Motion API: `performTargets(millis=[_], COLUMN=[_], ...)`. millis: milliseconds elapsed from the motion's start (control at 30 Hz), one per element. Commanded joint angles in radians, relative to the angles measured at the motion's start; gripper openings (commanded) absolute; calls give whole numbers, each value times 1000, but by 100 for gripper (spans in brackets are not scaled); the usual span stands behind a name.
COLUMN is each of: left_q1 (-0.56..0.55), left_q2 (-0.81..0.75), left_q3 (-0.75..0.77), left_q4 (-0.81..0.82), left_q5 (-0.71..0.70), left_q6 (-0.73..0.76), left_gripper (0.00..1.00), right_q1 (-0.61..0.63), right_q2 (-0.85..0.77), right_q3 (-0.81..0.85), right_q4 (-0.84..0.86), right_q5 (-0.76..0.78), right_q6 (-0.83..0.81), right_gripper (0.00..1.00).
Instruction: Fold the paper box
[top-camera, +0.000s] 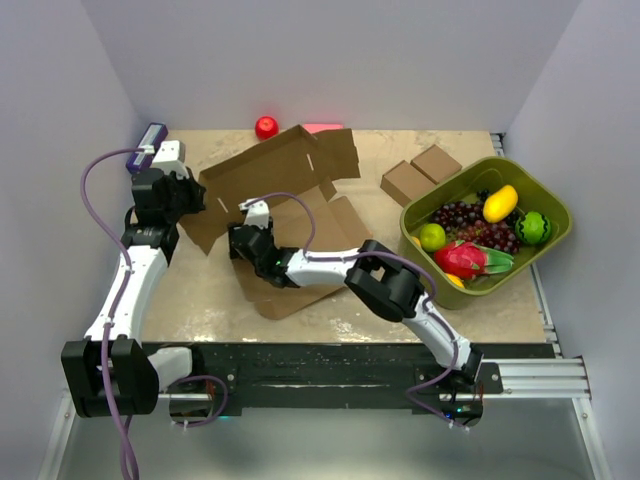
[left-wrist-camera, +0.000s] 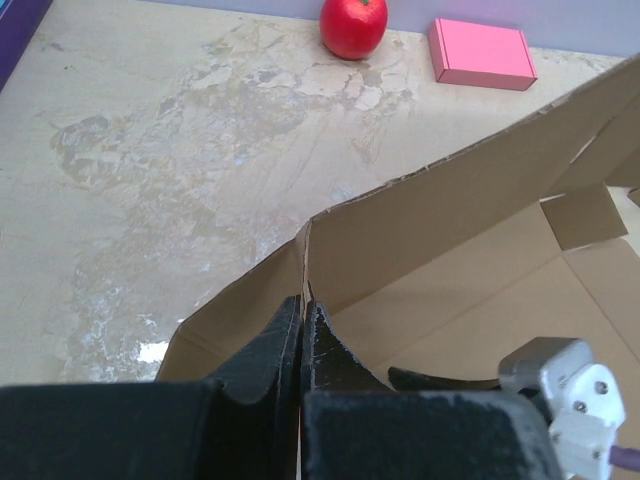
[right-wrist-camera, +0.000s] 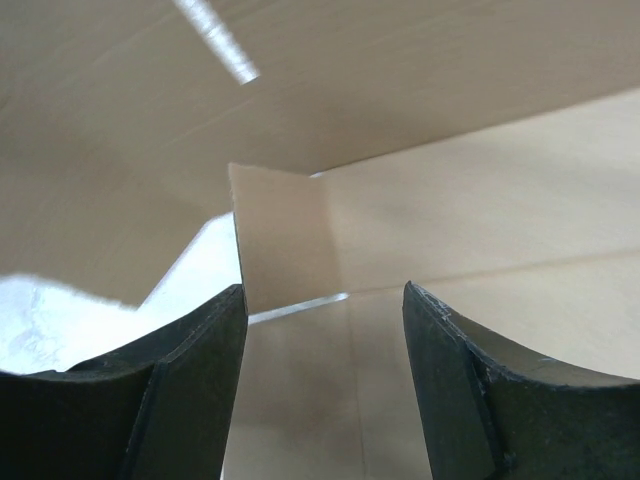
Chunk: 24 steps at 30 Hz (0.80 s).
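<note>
**One paper box between two grippers: left clamped on it, right spread wide**

Two arms rise from the near edge of the table (top-camera: 200, 300). The left one runs up the left side. The right one reaches across from the near right towards the middle.

The one paper box (top-camera: 290, 195) lies mid-table, left of centre. It is partly raised: its base panel is flat on the table, a long wall stands along the far side, and flaps spread to the right.

The left gripper (left-wrist-camera: 303, 305) is pinched tight on the box at its left end. The fingers are pressed together over the cardboard where the far wall meets a side panel at a crease.

The right gripper (right-wrist-camera: 324, 288) hangs low inside the box near that same left end. Its two fingers (right-wrist-camera: 190, 380) are parted with a clear gap and grasp nothing. One small upright cardboard tab stands just beyond the left fingertip, and I cannot tell whether the two touch.

To the right, one green basket (top-camera: 545, 250) holds several fruits. They include one bunch of dark grapes (top-camera: 462, 214), one yellow fruit (top-camera: 500, 203) and one pink dragon fruit (top-camera: 462, 259).

Just behind the basket's left corner sit two small brown boxes (top-camera: 405, 183), closed and side by side.

At the far edge lie one red apple (left-wrist-camera: 353, 25) and, near it on the right, one flat pink box (left-wrist-camera: 482, 54).
</note>
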Motion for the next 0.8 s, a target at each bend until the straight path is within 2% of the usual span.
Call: performTargets(millis=[0, 533, 633, 733, 767], left_q1=[-6, -19, -26, -33, -36], left_q2=[-3, 16, 26, 35, 37], left_q3=[15, 18, 20, 21, 23], left_q4=[33, 39, 37, 34, 34], left_q5=[-3, 34, 40, 23, 8], left_q6=[4, 34, 38, 42, 44], left_gripper=[0, 0, 0, 0, 0], right_q1=[-25, -125, -126, -128, -128], right_q2=[-69, -38, -47, -86, -122], right_q3=[-36, -67, -73, -108, -118], right_q4=[60, -26, -25, 3, 3], right_q5=[30, 15, 1, -19, -19], right_q6=[39, 102, 100, 83, 82], right_gripper=[65, 63, 66, 74, 81])
